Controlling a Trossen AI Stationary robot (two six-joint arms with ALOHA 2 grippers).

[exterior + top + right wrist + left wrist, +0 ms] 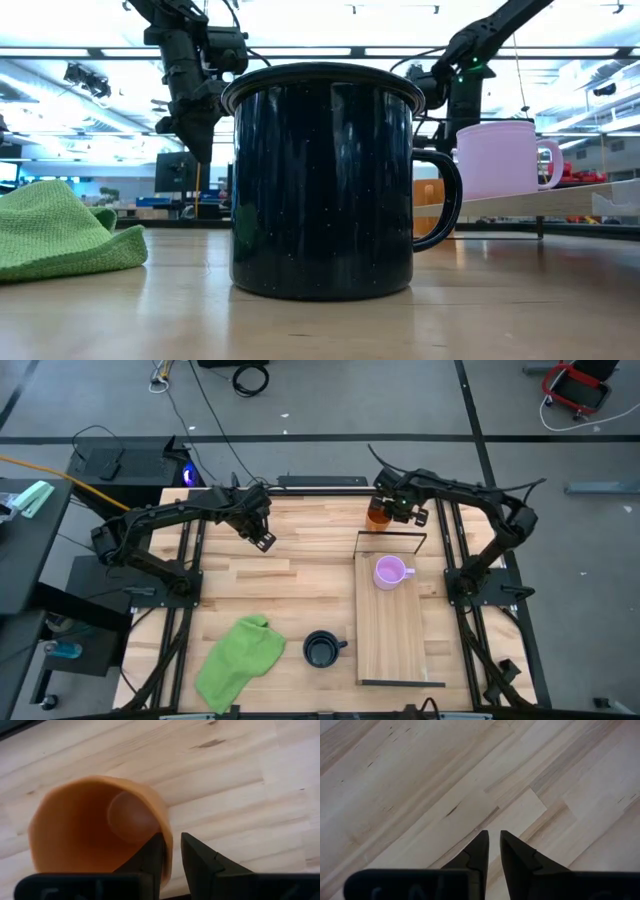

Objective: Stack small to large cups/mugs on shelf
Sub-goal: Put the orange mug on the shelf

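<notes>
Orange mug is being straddled at its rim by the right tool, fingers nearly closed across the wall, beyond the shelf's far end; this placement suits lifting. Purple mug is sitting on the shelf, black mug on the desk. Left tool, nearly closed and empty, is hovering clear.

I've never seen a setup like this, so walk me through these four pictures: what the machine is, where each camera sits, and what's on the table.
Two dark robot arms work at a wooden table. One camera looks down from above, one sits at table height, and one rides on each wrist.

On the table lie a green cloth, a black mug and a light-wood shelf carrying a purple mug.

The right pincer is poised around the rim of an orange mug beyond the shelf's far end. The left pincer hangs shut and empty over bare wood.
</notes>
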